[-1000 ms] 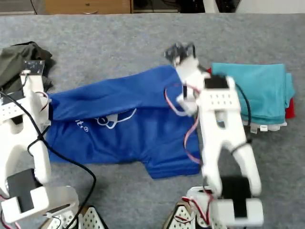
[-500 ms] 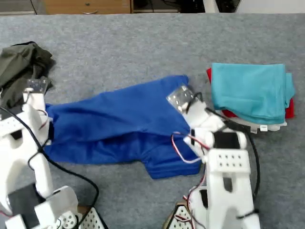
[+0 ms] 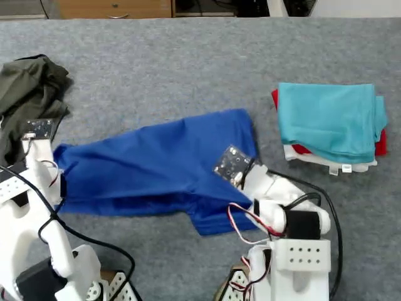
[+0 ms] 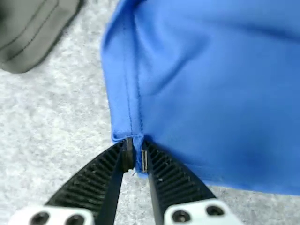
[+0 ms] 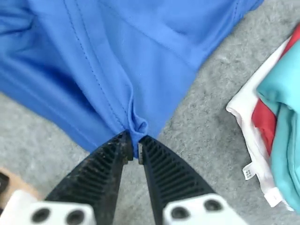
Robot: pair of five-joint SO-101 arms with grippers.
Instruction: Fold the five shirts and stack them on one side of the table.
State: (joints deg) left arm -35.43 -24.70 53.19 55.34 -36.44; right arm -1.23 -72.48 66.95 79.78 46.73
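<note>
Where the fingers [image 4: 164,178] close, blue shirt [image 3: 156,163] sits pinched.

A robotics lab or workshop, seemingly: a grey felt-covered table [image 3: 156,63], a wooden drawer unit [image 3: 116,7] well beyond the left claw [image 4: 135,157], and bare red-and-white wiring [image 3: 233,216] looping just behind the right claw [image 5: 135,143].

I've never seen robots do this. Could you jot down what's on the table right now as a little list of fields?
Being folded: blue shirt, spread across the grey table
Left arm: left gripper shut on its edge near the olive shirt
Right arm: right gripper shut on its edge near the stack
Done: stack of folded shirts, teal on top, red and white beneath
Waiting: olive shirt, crumpled beside the left arm
</note>
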